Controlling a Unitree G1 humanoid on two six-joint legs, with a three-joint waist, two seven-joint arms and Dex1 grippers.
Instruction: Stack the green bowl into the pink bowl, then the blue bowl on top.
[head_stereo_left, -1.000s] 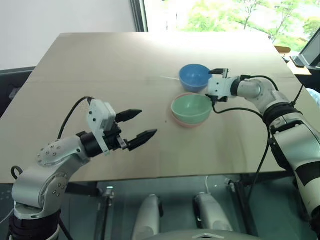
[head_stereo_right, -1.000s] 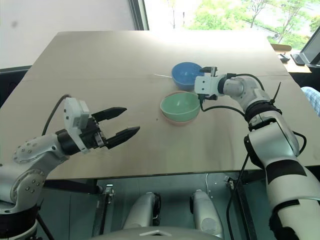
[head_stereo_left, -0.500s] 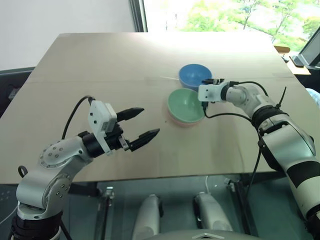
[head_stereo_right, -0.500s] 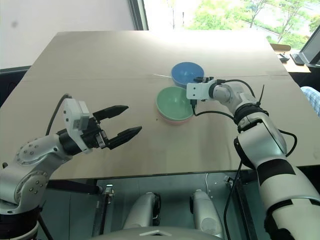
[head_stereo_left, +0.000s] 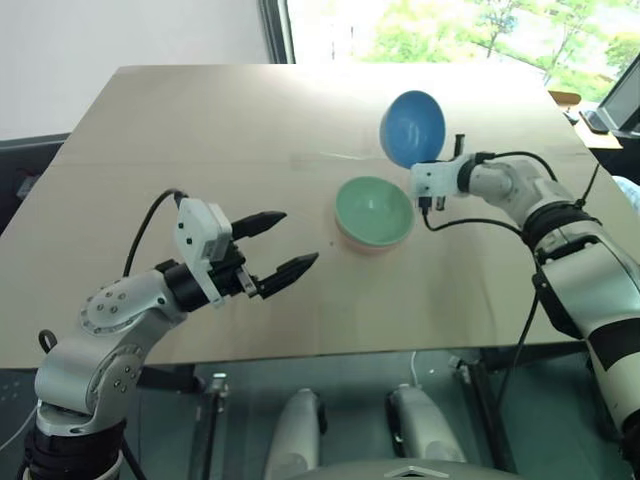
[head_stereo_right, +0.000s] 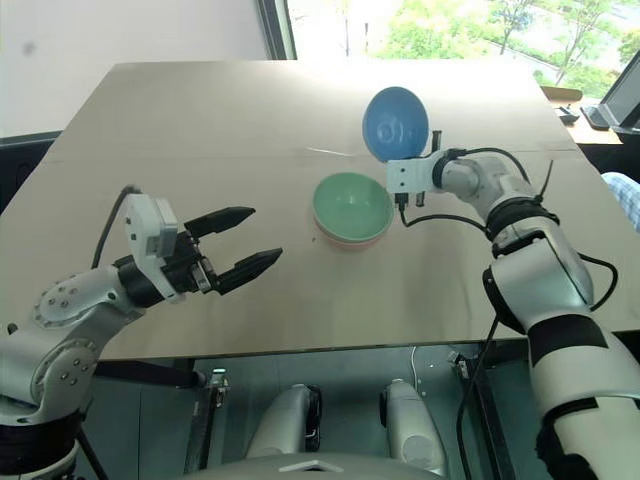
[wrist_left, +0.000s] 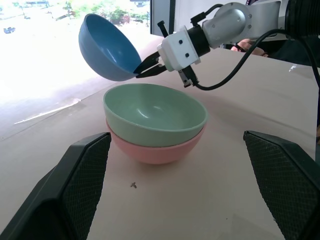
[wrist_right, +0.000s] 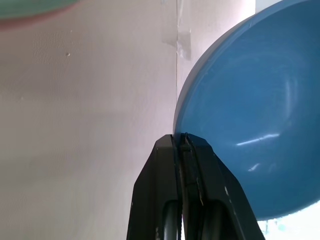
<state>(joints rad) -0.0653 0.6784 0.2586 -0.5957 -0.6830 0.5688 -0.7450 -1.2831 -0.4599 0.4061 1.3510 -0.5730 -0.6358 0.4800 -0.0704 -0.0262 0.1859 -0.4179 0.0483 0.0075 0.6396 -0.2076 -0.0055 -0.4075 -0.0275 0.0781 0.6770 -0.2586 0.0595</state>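
Pinching the glossy blue bowl (head_stereo_left: 412, 127) by its rim, tilted on edge in the air, the right gripper's fingers (wrist_left: 148, 66) hold it just behind the mint-green bowl (head_stereo_left: 373, 209) nested in the salmon-pink bowl (wrist_left: 155, 149), while the left gripper (head_stereo_left: 283, 245) hangs spread nearby.

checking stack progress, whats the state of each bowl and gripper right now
green bowl: upright, nested in the pink bowl
pink bowl: upright on the table, under the green bowl
blue bowl: off the table, tipped on edge, held by its rim
right gripper: shut on the blue bowl's rim
left gripper: open, empty, away from the bowls
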